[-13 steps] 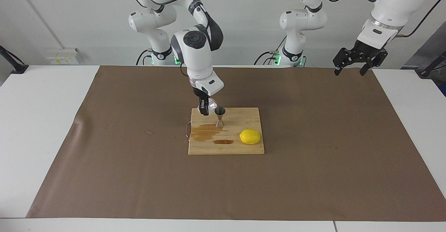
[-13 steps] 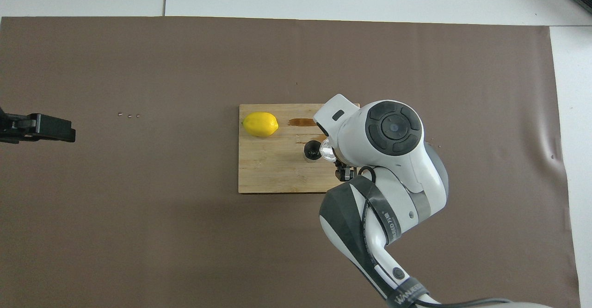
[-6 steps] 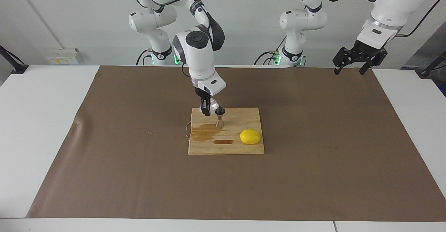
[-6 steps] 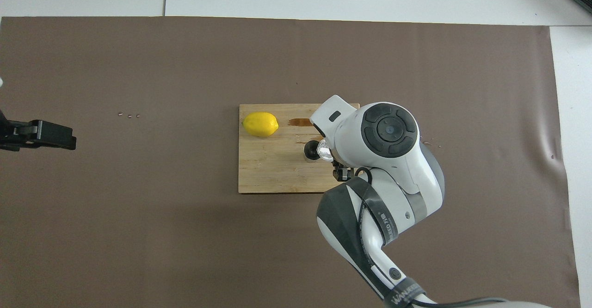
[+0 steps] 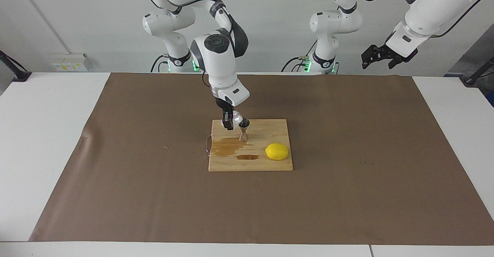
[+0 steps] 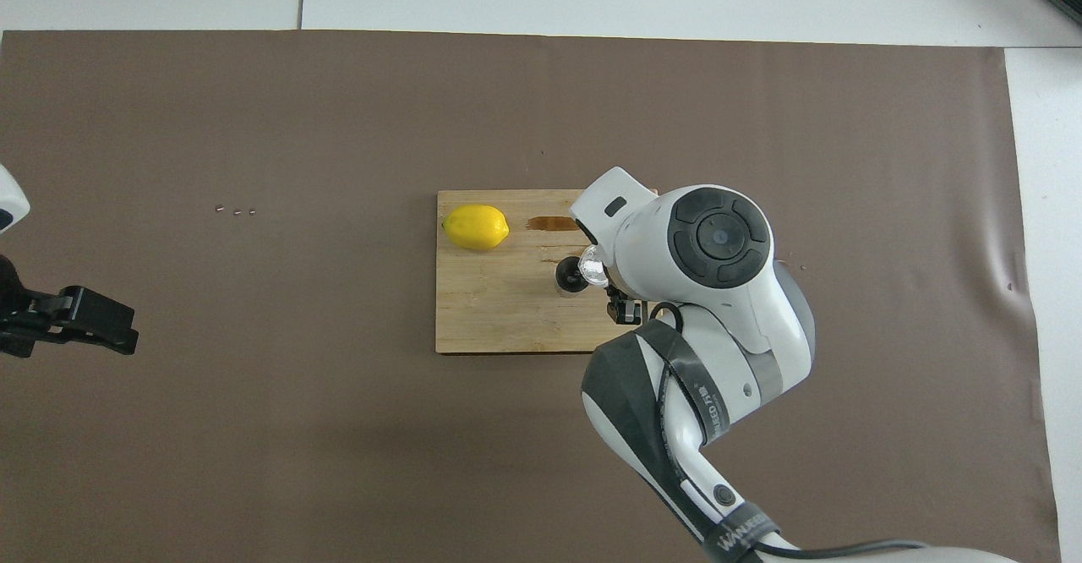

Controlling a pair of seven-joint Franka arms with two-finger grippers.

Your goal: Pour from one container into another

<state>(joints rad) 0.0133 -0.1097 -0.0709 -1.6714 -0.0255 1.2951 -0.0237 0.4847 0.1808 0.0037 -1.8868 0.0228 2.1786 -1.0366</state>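
My right gripper (image 5: 230, 120) is shut on the clear faceted glass cup (image 5: 236, 116), holding it tilted just above the wooden board (image 5: 272, 129). The cup's rim leans over the mouth of the silver hourglass jigger (image 5: 243, 130), which stands upright on the board. From overhead the cup (image 6: 593, 265) overlaps the jigger's dark opening (image 6: 571, 276), and the right wrist hides most of that gripper. My left gripper (image 5: 377, 61) hangs open and empty, high over the left arm's end of the table, and also shows at the overhead view's edge (image 6: 97, 328).
A yellow lemon (image 5: 277, 151) lies on the board's corner farther from the robots, toward the left arm's end. Two dark wet patches (image 5: 227, 147) stain the board beside the jigger. A brown mat (image 5: 347, 195) covers the table.
The left arm has drawn its gripper back toward its base. The right gripper has held the tilted cup almost still over the jigger's mouth.
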